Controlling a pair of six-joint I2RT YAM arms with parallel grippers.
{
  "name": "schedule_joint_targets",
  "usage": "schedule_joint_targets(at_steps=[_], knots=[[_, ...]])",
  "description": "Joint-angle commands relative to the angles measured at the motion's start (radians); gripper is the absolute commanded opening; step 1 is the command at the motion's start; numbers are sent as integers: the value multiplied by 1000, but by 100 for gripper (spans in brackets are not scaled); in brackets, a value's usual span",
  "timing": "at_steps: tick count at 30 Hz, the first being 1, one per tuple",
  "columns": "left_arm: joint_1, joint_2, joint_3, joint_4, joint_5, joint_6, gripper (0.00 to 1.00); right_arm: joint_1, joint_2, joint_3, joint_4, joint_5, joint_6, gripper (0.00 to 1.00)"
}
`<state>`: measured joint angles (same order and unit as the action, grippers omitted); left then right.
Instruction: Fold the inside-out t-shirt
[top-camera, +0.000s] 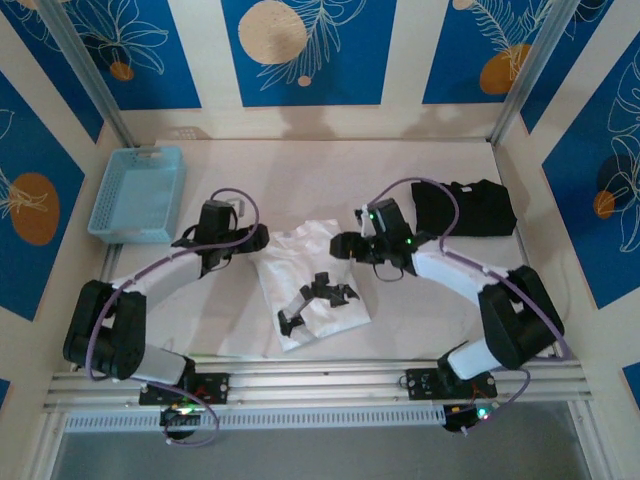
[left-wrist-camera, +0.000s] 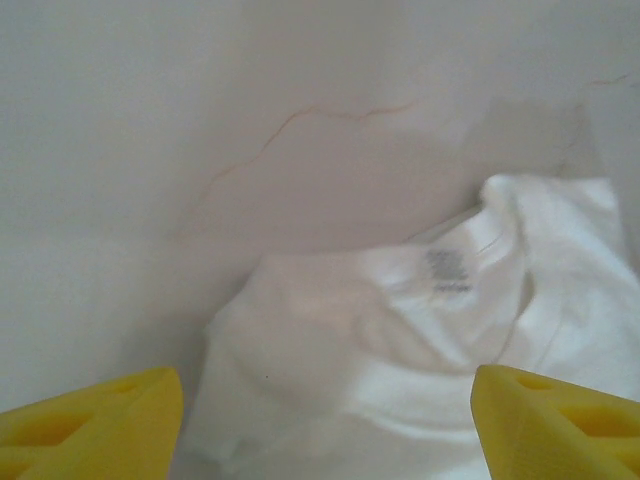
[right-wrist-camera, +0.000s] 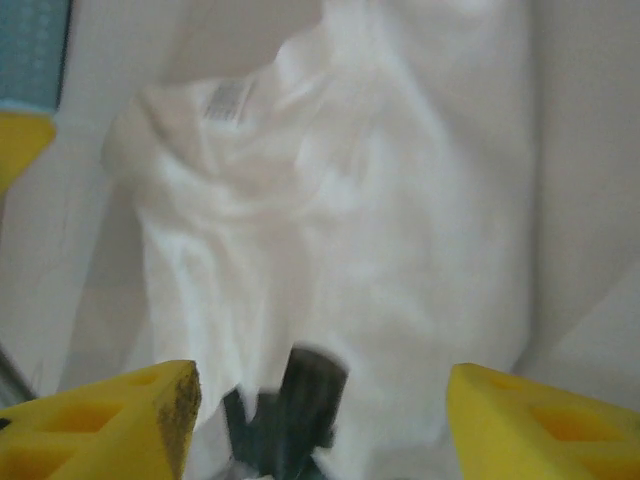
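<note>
With the t-shirt lying rumpled mid-table between our left gripper and right gripper, both jaws spread and empty, we judge the next fold needs a pinch on its edges.

Looks thin, soft, matt and creased in the white cloth of the inside-out t-shirt; moulded plastic in the far-left basket; dull metal along the near rail.

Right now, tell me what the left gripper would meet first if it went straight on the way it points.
The inside-out t-shirt: its collar end lies straight ahead of the open left gripper, though depth is unclear.
</note>
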<state>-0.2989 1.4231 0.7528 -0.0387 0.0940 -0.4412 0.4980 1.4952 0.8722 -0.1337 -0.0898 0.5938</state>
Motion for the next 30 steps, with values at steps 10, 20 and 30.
schedule_joint_targets(at_steps=[10,20,30], knots=[[49,104,-56,81,216,-153,78,-50,440,451,-233,30,-175,78],[25,240,-17,165,274,-174,72,-32,623,666,-380,35,-240,77],[-12,307,11,235,314,-199,55,-18,709,804,-520,-16,-249,64]])
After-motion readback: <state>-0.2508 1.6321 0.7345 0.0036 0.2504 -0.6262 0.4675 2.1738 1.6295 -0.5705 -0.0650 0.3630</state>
